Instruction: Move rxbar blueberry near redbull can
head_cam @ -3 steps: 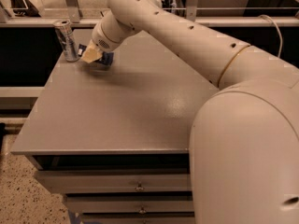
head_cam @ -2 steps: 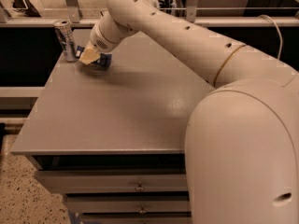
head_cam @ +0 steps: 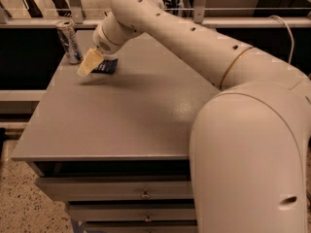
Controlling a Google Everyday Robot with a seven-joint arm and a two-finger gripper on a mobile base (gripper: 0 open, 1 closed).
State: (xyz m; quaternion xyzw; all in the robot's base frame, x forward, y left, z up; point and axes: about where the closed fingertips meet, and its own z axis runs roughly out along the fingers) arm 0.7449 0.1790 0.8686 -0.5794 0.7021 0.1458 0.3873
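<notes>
The rxbar blueberry [head_cam: 106, 66], a flat dark navy wrapper, lies on the grey table [head_cam: 121, 115] at its far left. The redbull can [head_cam: 69, 41], slim, silver and blue, stands upright a short way left of the bar, near the table's far left corner. My gripper [head_cam: 90, 62] hangs at the end of the white arm, between the can and the bar. It covers the bar's left end, and I cannot see whether it touches the bar.
My white arm [head_cam: 194, 47] reaches in from the right across the back of the table, and its large base [head_cam: 248, 159] fills the right foreground. Drawers [head_cam: 141, 194] sit under the table's front edge. A metal rail [head_cam: 243, 21] runs behind the table.
My gripper has opened wide, so more of the blue bar shows to its right. The can has not moved.
</notes>
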